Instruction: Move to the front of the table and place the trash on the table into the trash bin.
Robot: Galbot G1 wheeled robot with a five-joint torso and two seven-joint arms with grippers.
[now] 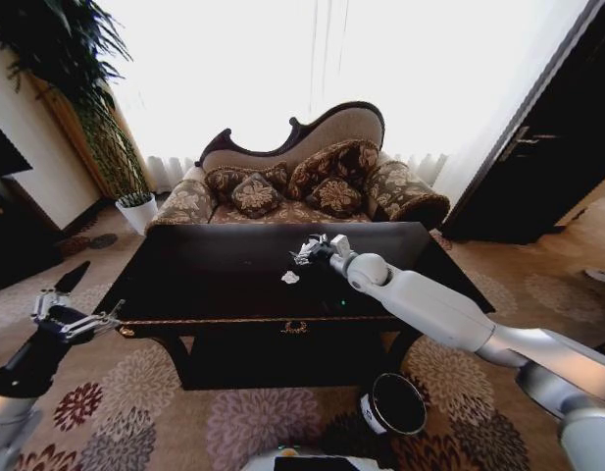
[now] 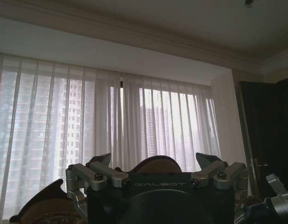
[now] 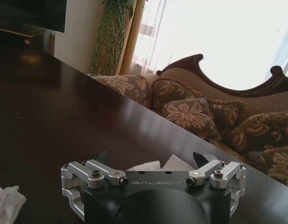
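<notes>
White crumpled paper scrap (image 3: 151, 165) sits between the spread fingers of the right end effector (image 3: 151, 163) over the table (image 3: 64, 116).

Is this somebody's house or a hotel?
Probably a living room or hotel lounge; I can't tell which. There's a fancy patterned sofa with cushions, a glossy black table on flowery carpet, and tall white curtains.

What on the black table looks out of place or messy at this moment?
A crumpled white paper scrap lies loose on the glossy table; another piece sits between the right pincer fingers. The bin stands upright on the carpet.
</notes>
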